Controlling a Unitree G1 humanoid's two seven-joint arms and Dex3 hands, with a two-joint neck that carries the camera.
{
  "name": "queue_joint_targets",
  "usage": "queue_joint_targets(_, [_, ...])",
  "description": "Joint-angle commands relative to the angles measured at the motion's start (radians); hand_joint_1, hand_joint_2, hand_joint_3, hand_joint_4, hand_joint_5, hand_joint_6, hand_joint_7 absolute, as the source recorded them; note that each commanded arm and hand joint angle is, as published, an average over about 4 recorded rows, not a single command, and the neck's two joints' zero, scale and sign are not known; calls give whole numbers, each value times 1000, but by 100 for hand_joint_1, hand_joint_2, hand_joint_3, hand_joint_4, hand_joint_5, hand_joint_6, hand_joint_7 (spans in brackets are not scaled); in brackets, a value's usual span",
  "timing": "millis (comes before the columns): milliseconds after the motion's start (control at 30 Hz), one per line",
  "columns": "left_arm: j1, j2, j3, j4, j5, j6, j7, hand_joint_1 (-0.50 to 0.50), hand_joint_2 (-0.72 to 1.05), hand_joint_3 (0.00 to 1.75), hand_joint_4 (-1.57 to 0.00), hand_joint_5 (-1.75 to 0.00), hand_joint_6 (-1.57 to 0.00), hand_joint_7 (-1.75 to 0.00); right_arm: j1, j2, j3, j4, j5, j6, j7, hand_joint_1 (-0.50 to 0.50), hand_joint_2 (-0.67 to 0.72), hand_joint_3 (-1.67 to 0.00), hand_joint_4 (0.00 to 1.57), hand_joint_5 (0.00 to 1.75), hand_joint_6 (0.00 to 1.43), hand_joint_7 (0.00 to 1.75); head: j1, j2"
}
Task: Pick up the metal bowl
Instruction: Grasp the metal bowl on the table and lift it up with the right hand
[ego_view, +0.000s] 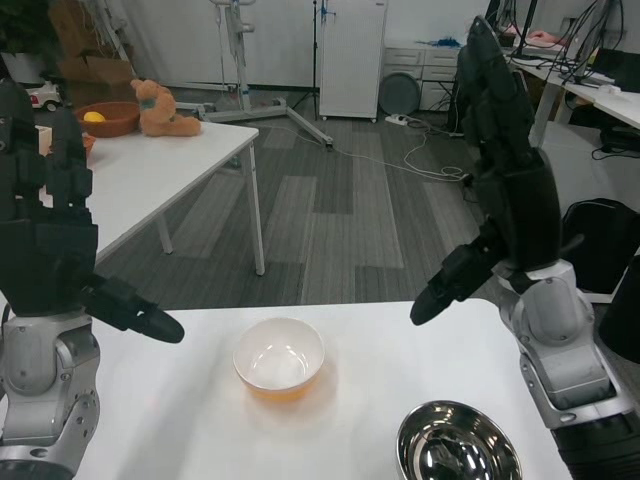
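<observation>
Right hand (510, 215), raised open and empty above the metal bowl (459, 446), is the one I would lower to pinch the thin near rim (stiff, light, probably slippery), while my left hand (45, 255) hangs open, well away.

The shiny metal bowl (459, 447) sits upright and empty at the table's near right edge.

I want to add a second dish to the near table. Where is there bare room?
Bare tabletop lies between the white bowl and the left hand, and in front of that bowl, left of the metal bowl. The right edge is crowded: the metal bowl sits just below the raised right hand.
</observation>
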Motion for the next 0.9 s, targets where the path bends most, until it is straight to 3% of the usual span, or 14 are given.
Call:
queue_joint_targets(33, [0, -3, 7, 10, -1, -2, -2, -50, -72, 4, 0, 0, 0, 0, 2, -2, -4, 4, 13, 22, 21, -41, 68, 0, 0, 0, 0, 0, -22, -59])
queue_joint_targets(133, [5, -3, 11, 10, -2, -2, -2, -50, -72, 4, 0, 0, 0, 0, 40, -28, -6, 4, 75, 76, 79, -40, 66, 0, 0, 0, 0, 0, -59, -185])
queue_joint_targets(233, [9, -3, 12, 20, -8, -5, -2, -50, -72, 9, 0, 0, 0, 0, 100, -64, -64, -9, 116, 155, 131, -38, 66, 0, 0, 0, 0, 0, -90, -294])
queue_joint_targets(367, [15, -10, 16, 33, -20, -13, -10, -50, -72, 7, 0, 0, 0, 0, 216, -109, -145, -49, 267, 297, 227, -38, 63, 0, 0, 0, 0, 0, -101, -347])
queue_joint_targets(467, [18, -12, 24, 37, -22, -14, -12, -50, -72, 4, 0, 0, 0, 0, 321, -125, -197, -71, 386, 336, 246, -34, 55, 0, 0, 0, 0, 0, -113, -370])
queue_joint_targets(667, [18, -12, 39, 44, -22, -8, -12, -50, -72, 9, 0, 0, 0, 0, 431, -95, -241, -92, 422, 332, 251, -29, 52, 0, 0, 0, 0, 0, -150, -369])
queue_joint_targets(900, [-15, -6, 45, 61, -17, 33, -12, -50, -72, 9, 0, 0, 0, 0, 528, -16, -419, -118, 465, 470, 378, -25, 31, 0, 0, 0, 0, 0, -157, -399])
